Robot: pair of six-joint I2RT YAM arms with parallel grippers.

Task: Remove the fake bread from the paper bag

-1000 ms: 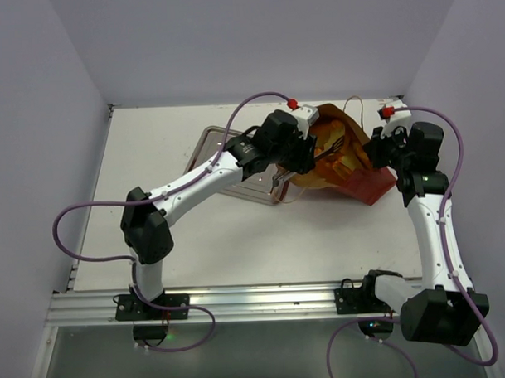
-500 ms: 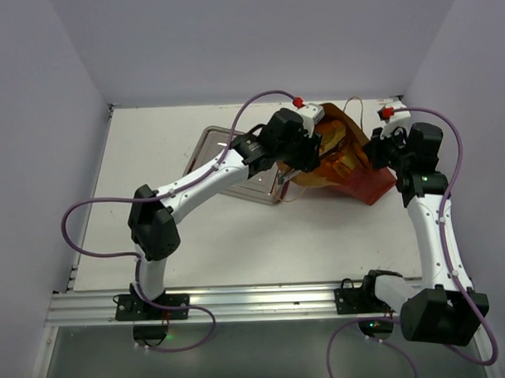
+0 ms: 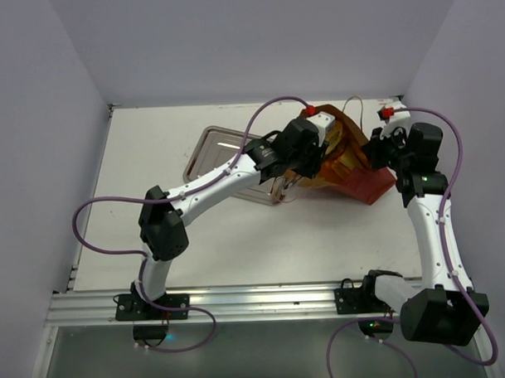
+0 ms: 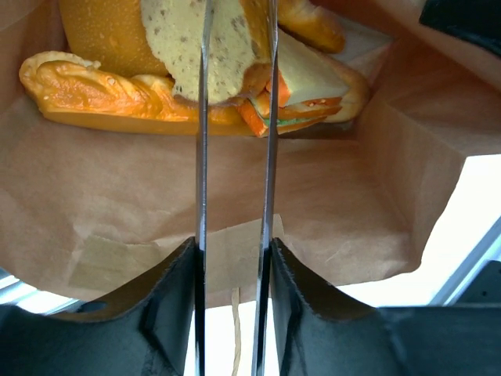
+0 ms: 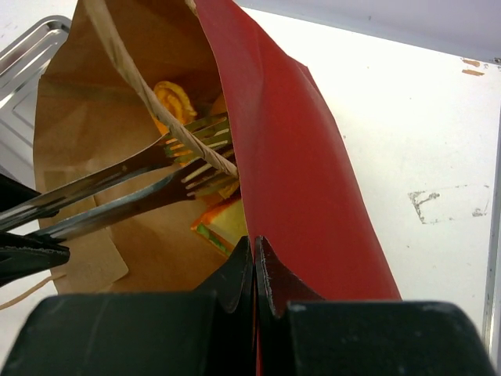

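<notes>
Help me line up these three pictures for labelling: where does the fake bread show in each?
Top external: the fake bread is upper middle, a small orange patch inside the paper bag.
Left wrist: fake bread fills the top edge, behind two thin metal tongs.
Right wrist: fake bread is upper left of centre, deep in the bag, at the tong tips.
Shared landmark: the bag's brown inner wall.

A metal tray (image 3: 208,151) lies on the white table (image 3: 138,226).
</notes>
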